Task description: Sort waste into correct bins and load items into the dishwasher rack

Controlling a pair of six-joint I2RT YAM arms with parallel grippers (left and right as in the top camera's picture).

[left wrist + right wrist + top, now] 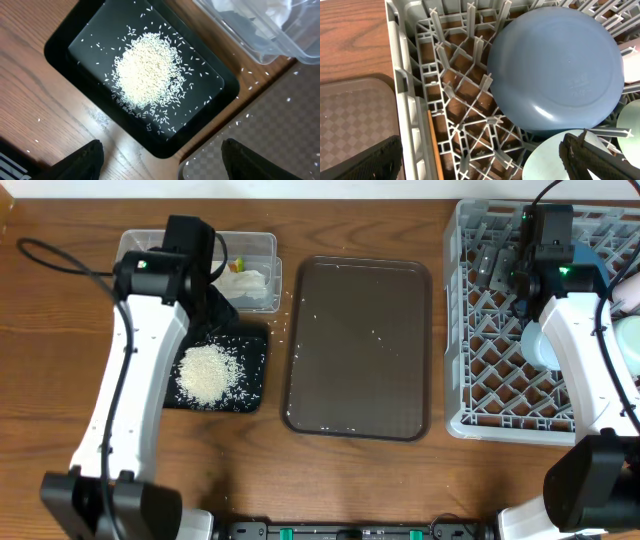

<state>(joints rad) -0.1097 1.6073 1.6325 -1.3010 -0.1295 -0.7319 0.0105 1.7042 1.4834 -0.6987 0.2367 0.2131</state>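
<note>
A pile of white rice lies in the black tray. My left gripper hangs open above that tray's near corner, nothing between its fingers. The clear tub behind it holds crumpled tissues and a yellow-green wrapper. Over the grey rack, my right gripper stands wide open and empty. In the rack a light blue bowl lies upside down. A mint-green bowl sits beside it, and a thin wooden stick lies along the wall. A pink cup stands at the rack's far right.
A large brown serving tray lies between the black tray and the rack, with a few stray rice grains on it. More grains are scattered on the wooden table around the black tray. The left arm's black cable loops at the far left.
</note>
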